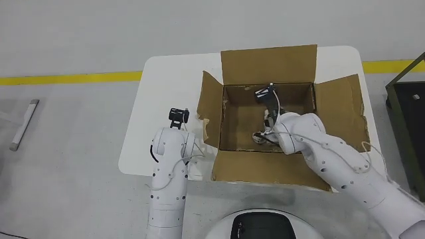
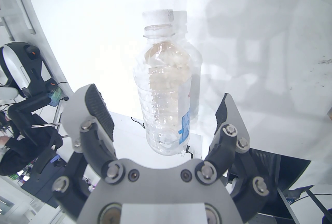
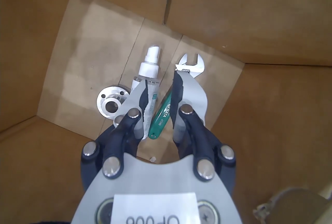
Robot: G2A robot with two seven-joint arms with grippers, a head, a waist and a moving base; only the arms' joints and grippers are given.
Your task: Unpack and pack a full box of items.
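Note:
An open cardboard box point(image 1: 268, 64) stands on the white table point(image 1: 166, 79). My right arm point(image 1: 299, 136) dips into it. On the box floor lie a white spray bottle point(image 3: 149, 68), a green-handled adjustable wrench point(image 3: 192, 66) and a round metal flange point(image 3: 110, 103). My right gripper point(image 3: 161, 78) hangs open just above the spray bottle and the wrench handle, holding nothing. My left arm point(image 1: 171, 153) is over the table beside the box's left flap. Its gripper point(image 2: 158, 92) is open wide, one finger on each side of a clear plastic bottle point(image 2: 160, 53) with a white cap; neither touches it.
The box's four flaps are folded outward; the left one point(image 1: 211, 106) is torn and close to my left arm. A dark green cabinet point(image 1: 408, 126) stands off the table's right edge. Bare table lies left of and behind the left arm.

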